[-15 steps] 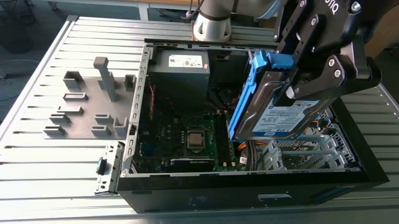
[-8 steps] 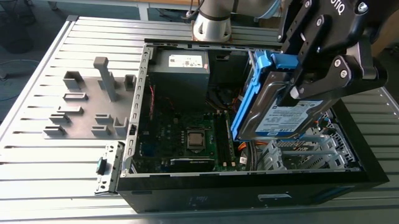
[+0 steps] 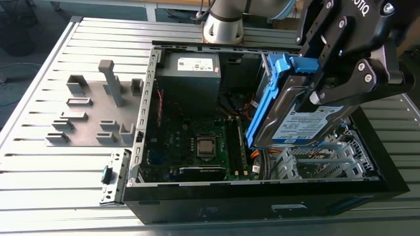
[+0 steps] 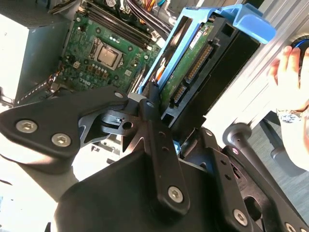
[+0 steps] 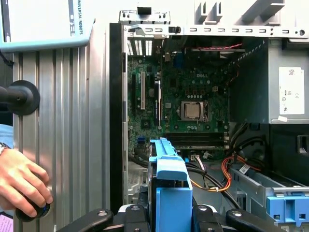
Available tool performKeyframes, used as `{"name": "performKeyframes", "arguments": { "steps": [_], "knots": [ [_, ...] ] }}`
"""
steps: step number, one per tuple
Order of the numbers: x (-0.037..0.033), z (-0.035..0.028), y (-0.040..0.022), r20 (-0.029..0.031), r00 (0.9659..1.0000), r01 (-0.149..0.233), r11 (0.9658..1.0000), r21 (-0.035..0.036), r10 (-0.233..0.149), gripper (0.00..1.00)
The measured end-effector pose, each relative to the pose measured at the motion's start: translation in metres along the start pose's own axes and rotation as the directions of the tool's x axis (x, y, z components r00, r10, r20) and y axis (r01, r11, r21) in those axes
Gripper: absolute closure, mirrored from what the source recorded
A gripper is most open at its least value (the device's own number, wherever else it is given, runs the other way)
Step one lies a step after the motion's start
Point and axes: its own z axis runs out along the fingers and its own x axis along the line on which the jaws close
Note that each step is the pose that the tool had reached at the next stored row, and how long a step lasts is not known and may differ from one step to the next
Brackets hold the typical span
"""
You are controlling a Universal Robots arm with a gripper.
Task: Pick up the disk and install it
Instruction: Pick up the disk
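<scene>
Black two-finger end effector (image 3: 316, 86) clamped on the disk (image 3: 298, 123): a flat rectangular silver hard drive with a white-and-blue printed label on its face and a blue plastic bracket round its edges. Its green circuit board (image 4: 190, 58) underside shows in the second wrist view. Disk held tilted on edge between the fingers, over the open black computer case (image 3: 262, 201) below the end effector. Contact with the case: cannot tell.

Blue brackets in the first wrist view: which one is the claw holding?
The central blue bracket, fitted round the disk gripped by the claw. The other bracket sits apart, inside the case.
</scene>
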Motion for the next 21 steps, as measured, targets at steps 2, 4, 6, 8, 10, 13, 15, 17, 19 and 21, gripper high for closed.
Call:
{"name": "performKeyframes", "arguments": {
  "steps": [2, 4, 6, 8, 10, 13, 15, 17, 19, 21],
  "knots": [
    [0.0000, 0.0000, -0.0011, 0.0000, 1.0000, 0.000, 1.0000, 0.0000, 0.000, 0.64],
    [0.0000, 0.0001, -0.0022, 0.0000, 1.0000, 0.000, 1.0000, 0.0000, 0.000, 0.64],
    [-0.0001, 0.0001, -0.0034, 0.0000, 1.0000, 0.000, 1.0000, 0.0000, 0.000, 0.64],
    [-0.0001, 0.0001, -0.0046, 0.0000, 1.0000, 0.000, 1.0000, 0.0000, 0.000, 0.64],
    [-0.0001, 0.0001, -0.0058, 0.0000, 1.0000, 0.000, 1.0000, 0.0000, 0.000, 0.64],
    [-0.0001, 0.0002, -0.0076, 0.0001, 1.0000, 0.000, 1.0000, 0.0000, 0.000, 0.64],
    [-0.0001, 0.0002, -0.0089, 0.0000, 1.0000, 0.000, 1.0000, 0.0000, 0.000, 0.64],
    [-0.0002, 0.0002, -0.0101, 0.0000, 1.0000, 0.000, 1.0000, 0.0000, 0.000, 0.64],
    [-0.0002, 0.0002, -0.0114, 0.0000, 1.0000, 0.000, 1.0000, 0.0000, 0.000, 0.64],
    [-0.0002, 0.0003, -0.0127, 0.0001, 1.0000, 0.000, 1.0000, 0.0000, 0.000, 0.64]
  ]
}}
